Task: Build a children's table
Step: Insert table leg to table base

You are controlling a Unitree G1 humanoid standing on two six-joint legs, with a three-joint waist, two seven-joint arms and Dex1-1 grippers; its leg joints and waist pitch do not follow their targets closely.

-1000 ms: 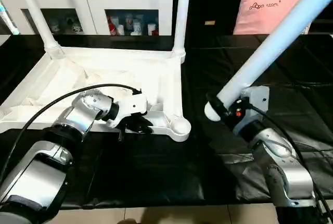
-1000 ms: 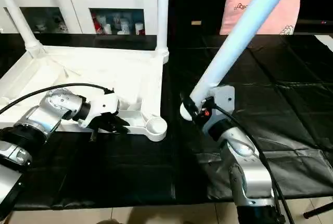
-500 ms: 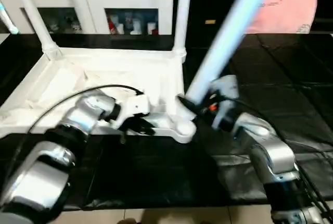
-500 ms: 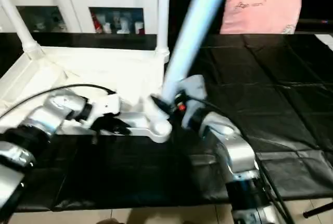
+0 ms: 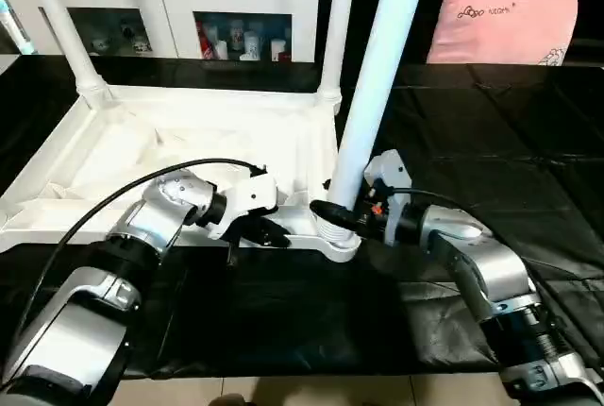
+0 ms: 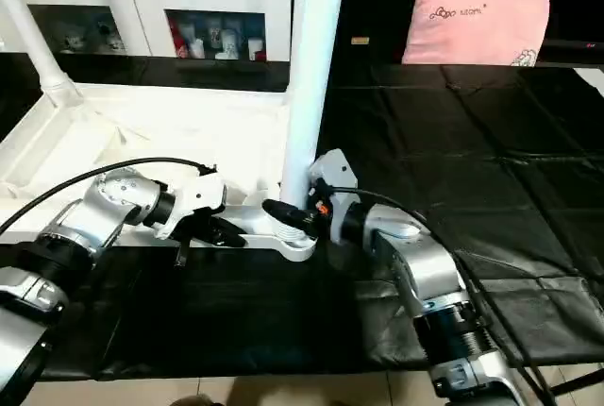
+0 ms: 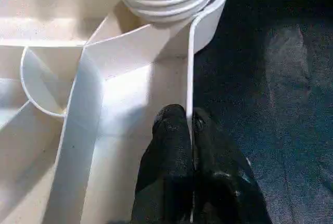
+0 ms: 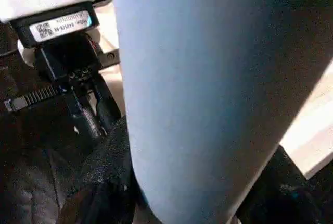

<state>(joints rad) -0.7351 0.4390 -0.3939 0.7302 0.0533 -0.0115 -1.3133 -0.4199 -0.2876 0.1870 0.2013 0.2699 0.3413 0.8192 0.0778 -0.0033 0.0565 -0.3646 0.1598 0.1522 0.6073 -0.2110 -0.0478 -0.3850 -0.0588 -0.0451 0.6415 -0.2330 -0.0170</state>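
- The tabletop [image 5: 189, 142] lies upside down on the left of the black-covered work surface [image 5: 510, 142], ribbed underside up; two legs already stand in its far sockets, the far left leg [image 5: 58, 24] and the far right leg [image 5: 338, 28].
- The third leg [image 5: 377, 85] stands nearly upright at the near right corner socket [image 5: 338, 236], its ribbed end just entering the socket's ring.
- The right gripper [image 5: 332, 215] holds this leg low down, fingers clasped about its base, just right of the socket.
- The left gripper [image 5: 267, 232] pinches the tabletop's thin near rim, fingers [image 7: 171, 130] narrowed tight on the wall, just left of the socket.
- To do this step well, I judge the leg should stay plumb over the socket, then be pressed or turned straight down while the left grip steadies the tabletop.
- Any tilt risks jamming the ribs or levering the corner up.
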